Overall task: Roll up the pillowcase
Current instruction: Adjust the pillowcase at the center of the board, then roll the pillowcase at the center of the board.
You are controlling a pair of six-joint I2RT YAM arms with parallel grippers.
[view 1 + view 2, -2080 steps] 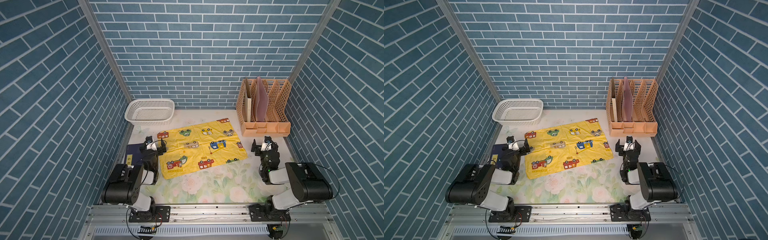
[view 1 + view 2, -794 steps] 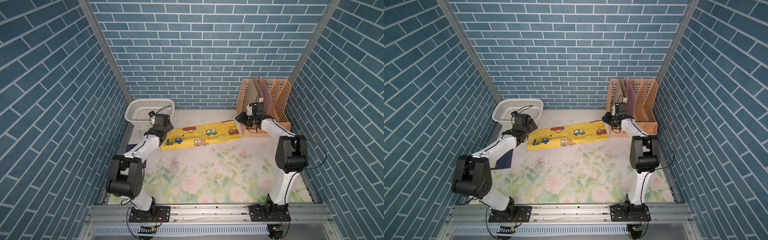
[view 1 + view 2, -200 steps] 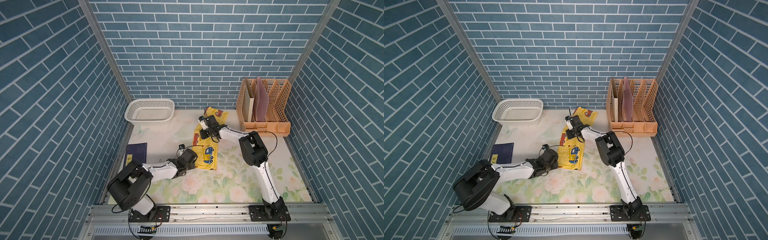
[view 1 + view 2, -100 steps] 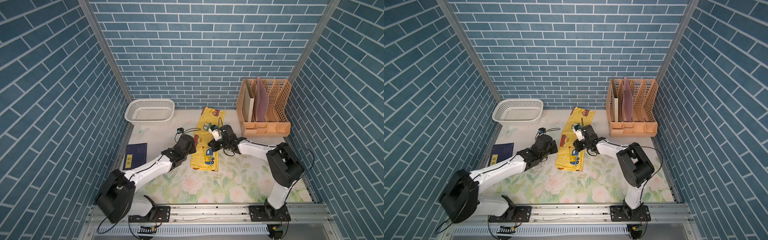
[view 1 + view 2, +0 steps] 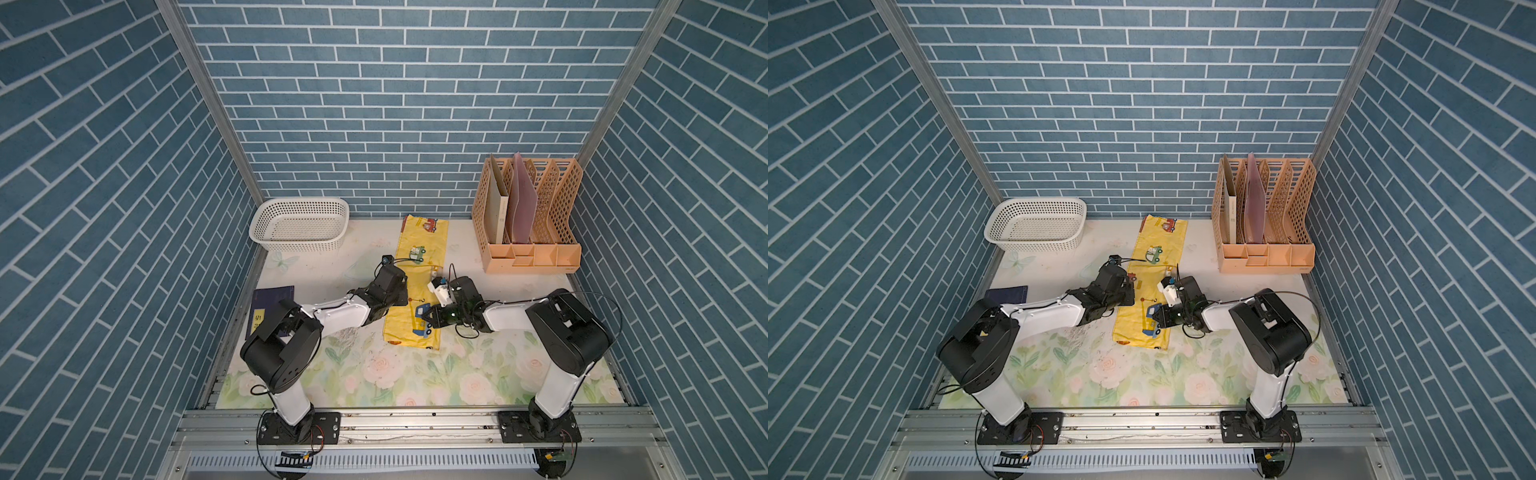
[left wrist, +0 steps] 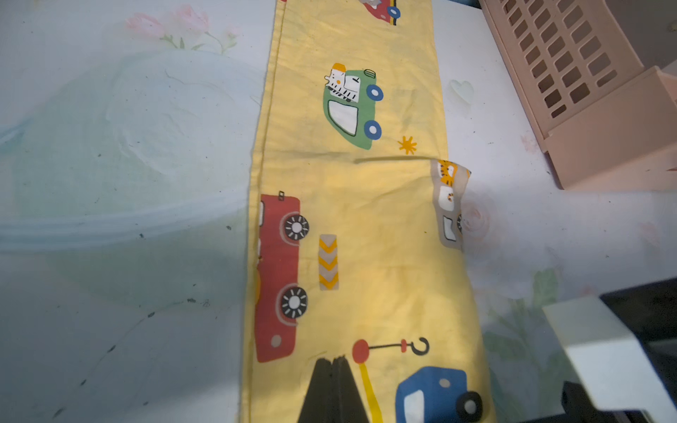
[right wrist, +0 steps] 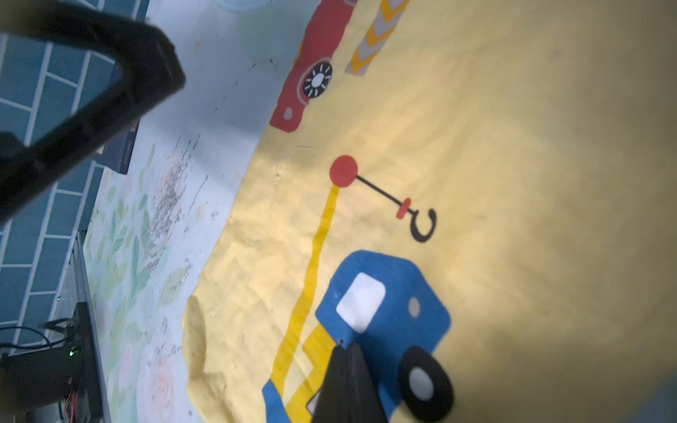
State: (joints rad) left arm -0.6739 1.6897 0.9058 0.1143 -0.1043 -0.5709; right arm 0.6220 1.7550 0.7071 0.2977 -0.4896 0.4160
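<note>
Pillowcase [image 5: 424,237] [image 5: 1163,237] lies flat on the flowered table [image 5: 395,374] as a long narrow folded strip, no roll in it. It runs between the two grippers, with one end past them by the back wall and the other end just short of them on the rail side.

Left gripper [image 5: 405,300] [image 5: 1130,297] comes in from the strip's left edge. Its fingers are pressed together with nothing between them, and in the left wrist view the tip [image 6: 332,362] sits over the yellow cloth [image 6: 359,219] just beside the crane's red ball. Cannot tell if it touches.

Right gripper [image 5: 428,324] [image 5: 1154,322] comes in from the right edge, fingers also pressed together and empty. In the right wrist view the tip [image 7: 344,348] is over the blue truck print on the cloth [image 7: 458,128]. Contact is unclear.

The two tips are near each other but apart.

A small flap with a grey car [image 6: 448,205] sticks out of the strip's right edge, ahead of the left gripper.

White basket [image 5: 299,241] stands beyond the left gripper and well apart. Peach file rack [image 5: 532,257] stands beyond the right gripper. Dark blue book [image 5: 270,299] lies behind the left gripper, beside that arm.
</note>
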